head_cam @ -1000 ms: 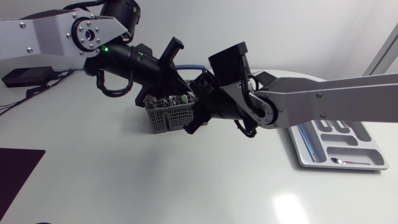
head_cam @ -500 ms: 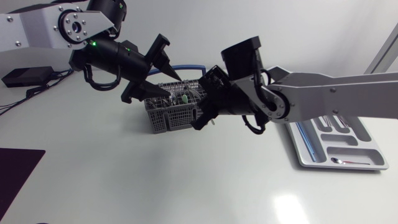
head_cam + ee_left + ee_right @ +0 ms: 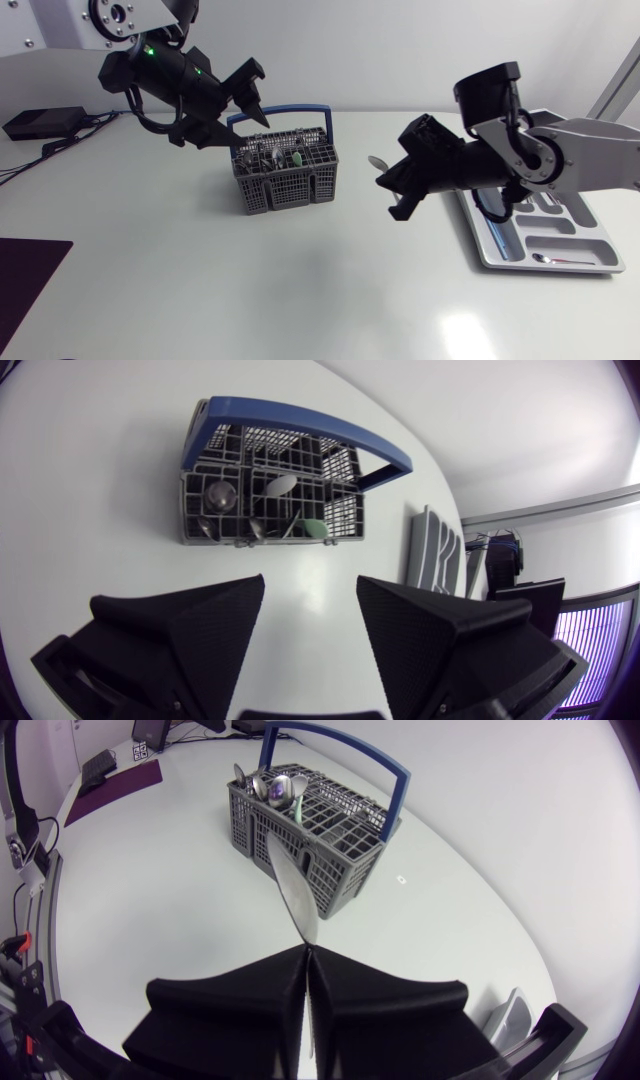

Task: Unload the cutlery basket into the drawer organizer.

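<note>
Our right gripper (image 3: pixel 305 952) pinches spoon (image 3: pixel 291 892) by thin handle — may pivot or slip before drawer organizer (image 3: pixel 545 268); left gripper (image 3: pixel 311 598) fingers wide, empty.

I see my white desk (image 3: pixel 300 290) carrying the grey cutlery basket (image 3: pixel 270 490) just ahead of my left pincer (image 3: pixel 311 585) and farther ahead of my right pincer (image 3: pixel 307 952). The grey drawer organizer (image 3: pixel 490 262) lies behind my right pincer. A dark mat (image 3: pixel 25 280) and a black box (image 3: pixel 40 122) sit well apart from both, out on the left pincer's side.
</note>
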Controlling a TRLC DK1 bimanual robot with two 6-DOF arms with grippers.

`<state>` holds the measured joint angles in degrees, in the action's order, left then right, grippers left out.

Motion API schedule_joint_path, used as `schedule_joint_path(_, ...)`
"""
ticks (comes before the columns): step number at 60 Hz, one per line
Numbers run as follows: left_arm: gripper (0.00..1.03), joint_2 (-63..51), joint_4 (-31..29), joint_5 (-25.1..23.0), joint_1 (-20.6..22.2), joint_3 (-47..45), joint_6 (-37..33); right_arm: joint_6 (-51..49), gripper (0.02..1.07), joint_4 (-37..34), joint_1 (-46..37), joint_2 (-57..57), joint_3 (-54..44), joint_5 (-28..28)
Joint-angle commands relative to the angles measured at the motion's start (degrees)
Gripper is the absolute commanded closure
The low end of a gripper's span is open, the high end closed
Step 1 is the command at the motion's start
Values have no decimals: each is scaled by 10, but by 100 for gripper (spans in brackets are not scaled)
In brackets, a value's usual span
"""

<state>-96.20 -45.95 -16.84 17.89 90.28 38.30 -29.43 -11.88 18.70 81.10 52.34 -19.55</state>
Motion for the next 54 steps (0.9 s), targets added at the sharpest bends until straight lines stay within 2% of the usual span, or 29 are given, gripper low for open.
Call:
schedule_joint_path(1, 38, -28, -23, 18, 4, 26, -57, -61, 101, -19, -33, -18, -23, -18)
schedule_joint_path(7, 38, -50, -51, 39, 1, 41, -103, -111, 101, -45, -69, -21, -29, -33)
schedule_joint_path(18, 39, -66, -80, 57, -21, 55, -106, -171, 101, -71, -128, -16, -27, -44)
schedule_joint_path(35, 39, -70, -85, 105, -19, 42, -44, -244, 101, -122, -198, -9, -7, -46)
schedule_joint_path(48, 34, -77, -81, 93, -11, 39, 5, -365, 101, -192, -263, 2, 14, -53)
schedule_joint_path(54, 34, -88, -83, 65, -15, 39, 70, -433, 101, -225, -293, 17, 27, -53)
